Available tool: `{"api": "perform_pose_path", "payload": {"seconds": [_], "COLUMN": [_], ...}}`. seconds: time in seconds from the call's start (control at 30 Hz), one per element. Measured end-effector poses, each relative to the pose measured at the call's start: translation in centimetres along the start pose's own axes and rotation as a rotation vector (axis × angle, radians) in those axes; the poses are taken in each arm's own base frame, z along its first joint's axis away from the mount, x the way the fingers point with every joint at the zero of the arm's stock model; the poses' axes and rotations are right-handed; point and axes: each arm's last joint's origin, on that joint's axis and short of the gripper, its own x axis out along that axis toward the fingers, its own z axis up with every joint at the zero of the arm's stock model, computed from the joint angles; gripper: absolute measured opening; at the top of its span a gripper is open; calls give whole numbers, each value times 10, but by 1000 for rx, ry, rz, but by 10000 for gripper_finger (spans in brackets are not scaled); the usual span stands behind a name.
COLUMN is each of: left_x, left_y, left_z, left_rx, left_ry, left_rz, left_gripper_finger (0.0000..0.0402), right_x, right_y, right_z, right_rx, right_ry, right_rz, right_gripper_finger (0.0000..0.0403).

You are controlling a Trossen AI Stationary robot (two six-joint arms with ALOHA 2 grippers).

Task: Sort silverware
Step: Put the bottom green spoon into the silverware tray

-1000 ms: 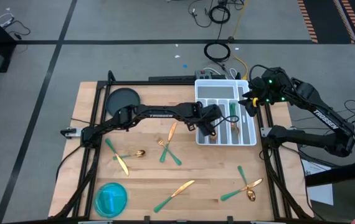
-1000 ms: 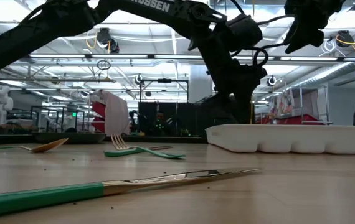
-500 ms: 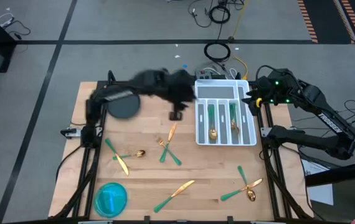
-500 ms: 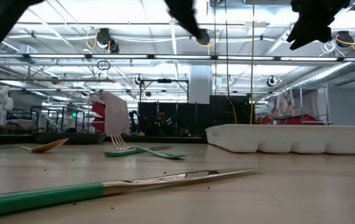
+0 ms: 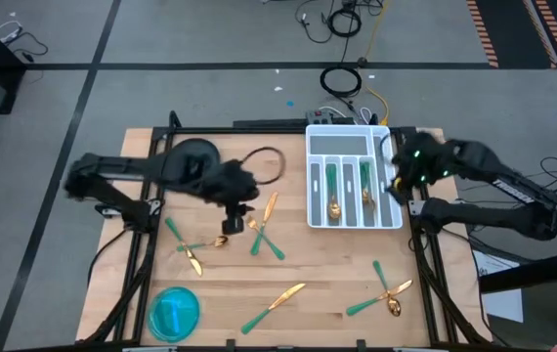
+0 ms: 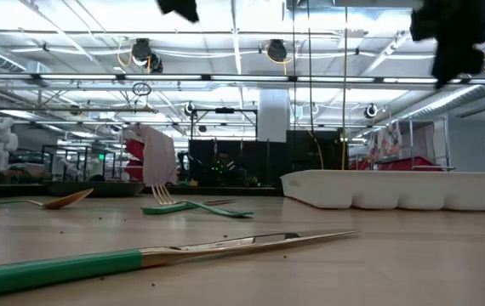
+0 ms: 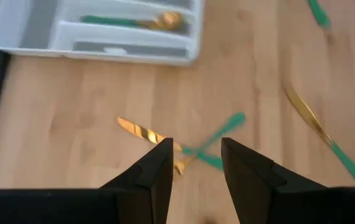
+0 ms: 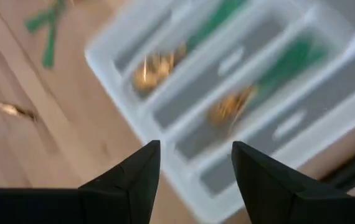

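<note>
Fingers on both grippers released, empty. Left gripper (image 5: pixel 232 198) has withdrawn from the tray (image 5: pixel 393 217) toward mid-tabletop silverware (image 5: pixel 262 227); next pick pending.

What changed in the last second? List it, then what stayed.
The left gripper swung back from the white tray to above the loose cutlery at table centre, jaws open and empty. The right gripper shifted slightly beside the tray. The silverware, tray and blue bowl stayed put.
</note>
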Motion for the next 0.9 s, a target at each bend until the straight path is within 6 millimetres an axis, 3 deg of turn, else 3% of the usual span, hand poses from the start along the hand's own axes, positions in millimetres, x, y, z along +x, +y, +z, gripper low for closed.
{"api": "perform_pose_path", "payload": {"seconds": [0.1, 0.23, 0.33, 0.47, 0.67, 0.9], "left_x": [8, 22, 21, 24, 23, 24], "left_y": [-7, -11, -11, -11, -11, -10], "left_z": [-34, -58, -61, -62, -62, -64], "left_rx": [-137, -314, -355, -320, -241, -186], "left_ry": [-120, -255, -344, -339, -342, -319], "left_rz": [36, -14, -37, -20, -2, 19], "left_gripper_finger": [143, 143, 143, 143, 143, 143], "right_x": [30, 64, 80, 93, 117, 116], "right_y": [2, 13, 31, 63, 99, 142], "right_z": [-21, -42, -48, -55, -101, -143], "right_rx": [98, 217, 276, 339, 406, 478], "right_ry": [148, 259, 250, 213, 343, 393], "right_rz": [-1, -2, 50, 64, -108, -203], "right_gripper_finger": [192, 192, 192, 192, 192, 192]}}
